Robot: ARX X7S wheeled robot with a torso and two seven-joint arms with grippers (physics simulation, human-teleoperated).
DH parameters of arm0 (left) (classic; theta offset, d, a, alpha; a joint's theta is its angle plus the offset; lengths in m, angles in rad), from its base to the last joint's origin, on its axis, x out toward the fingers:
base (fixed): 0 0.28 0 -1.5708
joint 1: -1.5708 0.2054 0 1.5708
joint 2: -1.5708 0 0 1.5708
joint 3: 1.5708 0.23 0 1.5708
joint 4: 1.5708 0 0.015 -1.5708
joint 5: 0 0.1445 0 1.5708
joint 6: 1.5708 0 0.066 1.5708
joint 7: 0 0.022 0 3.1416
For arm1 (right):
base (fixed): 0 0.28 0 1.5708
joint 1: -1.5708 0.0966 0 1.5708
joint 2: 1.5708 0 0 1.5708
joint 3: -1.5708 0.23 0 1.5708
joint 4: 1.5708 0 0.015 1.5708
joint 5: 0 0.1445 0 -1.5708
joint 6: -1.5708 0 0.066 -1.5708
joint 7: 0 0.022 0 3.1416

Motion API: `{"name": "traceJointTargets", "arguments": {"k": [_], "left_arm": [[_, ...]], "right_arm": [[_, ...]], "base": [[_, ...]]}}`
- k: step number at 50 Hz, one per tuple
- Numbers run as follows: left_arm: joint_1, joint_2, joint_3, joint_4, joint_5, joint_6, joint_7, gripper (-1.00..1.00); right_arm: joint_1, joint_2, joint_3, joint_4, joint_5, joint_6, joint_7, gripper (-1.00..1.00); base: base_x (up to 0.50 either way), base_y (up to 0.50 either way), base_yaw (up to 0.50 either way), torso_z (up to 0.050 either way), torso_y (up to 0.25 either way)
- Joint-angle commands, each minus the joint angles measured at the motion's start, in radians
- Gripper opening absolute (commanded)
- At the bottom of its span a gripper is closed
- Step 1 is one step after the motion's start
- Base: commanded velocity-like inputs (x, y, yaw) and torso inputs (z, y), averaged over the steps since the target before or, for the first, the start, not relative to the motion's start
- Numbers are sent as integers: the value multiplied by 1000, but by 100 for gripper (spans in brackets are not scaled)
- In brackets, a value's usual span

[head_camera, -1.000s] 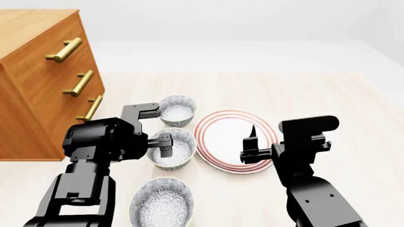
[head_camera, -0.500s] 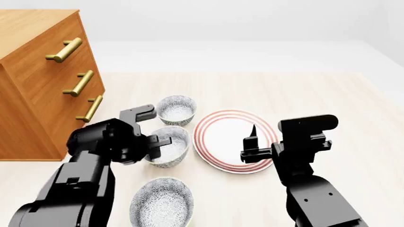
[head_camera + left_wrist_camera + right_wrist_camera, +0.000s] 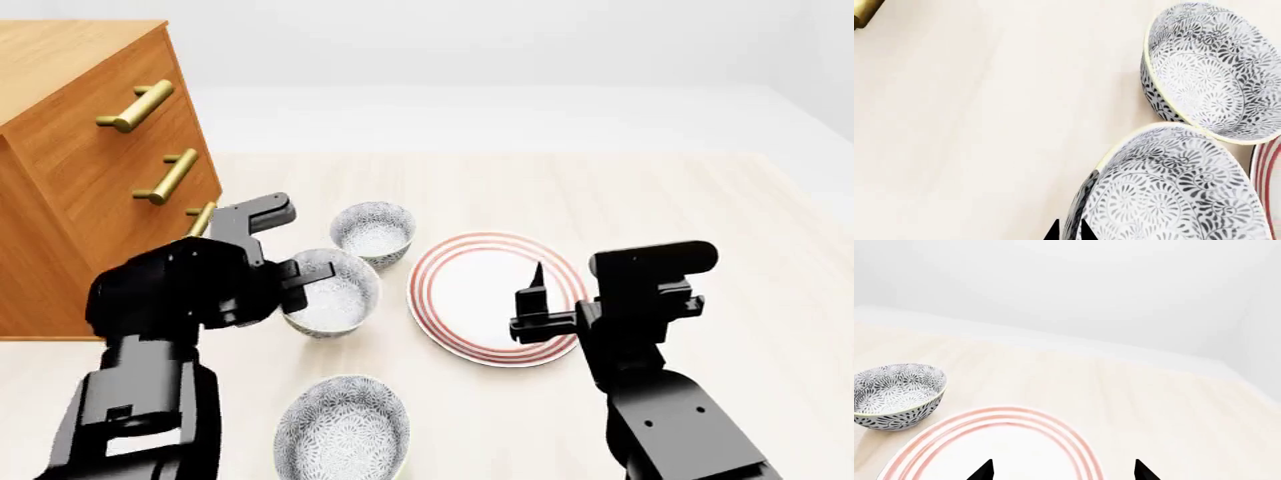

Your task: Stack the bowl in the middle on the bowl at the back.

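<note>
The bowl in the middle [image 3: 328, 292] has a grey-and-white pattern. It hangs tilted above the table, just in front of the bowl at the back [image 3: 372, 232]. My left gripper [image 3: 296, 289] is shut on its near-left rim. In the left wrist view the two fingertips straddle that rim [image 3: 1077, 220] of the held bowl [image 3: 1174, 195], and the back bowl [image 3: 1214, 70] lies just beyond it. My right gripper [image 3: 534, 296] hovers open over the red-ringed plate [image 3: 461, 290], with nothing between its fingers. The right wrist view shows the back bowl [image 3: 895, 395] past the plate [image 3: 1001, 450].
A third patterned bowl [image 3: 342, 430] sits at the front. A wooden drawer cabinet [image 3: 80, 170] with gold handles stands at the left, close to my left arm. The light wooden tabletop [image 3: 667, 200] stretches to the right and back.
My left gripper has lifted the middle bowl off the table and carried it left and slightly back, tilting it. The right arm has stayed still.
</note>
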Motion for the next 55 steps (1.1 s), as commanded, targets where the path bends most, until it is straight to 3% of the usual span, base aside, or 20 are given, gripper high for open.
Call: {"name": "traceJointTargets", "arguments": {"k": [1,8,12,18,27,30,34,40,55], "left_arm": [[81,-4,-68,394,-67,-241,-67,-100],[86,2,-140,531,-124,-370,-114,-100],[106,-66,-142,541,-501,-373,-407,-100],[137,-135,-147,557,-943,-371,-763,-100],[223,-198,-131,621,-1507,-341,-1206,-100],[265,-230,-92,673,-1654,-291,-1294,-100],[333,-338,25,795,-1794,-138,-1302,-100],[412,-476,109,953,-1926,22,-1298,-100],[539,-579,178,1110,-2040,164,-1268,-100]], "right_arm": [[1,2,0,-12,3,5,9,100],[-6,6,6,-34,9,13,15,100],[-13,9,10,-52,13,20,19,100],[-13,12,10,-79,17,36,25,100],[-20,12,2,-129,16,57,41,100],[-28,12,1,-155,17,66,49,100],[-47,9,-1,-184,17,70,60,100],[-80,14,5,-266,25,108,77,100],[-86,13,15,-282,31,112,90,100]], "base": [[0,0,0,0,0],[0,0,0,0,0],[0,0,0,0,0],[0,0,0,0,0],[0,0,0,0,0],[0,0,0,0,0],[0,0,0,0,0],[0,0,0,0,0],[0,0,0,0,0]]}}
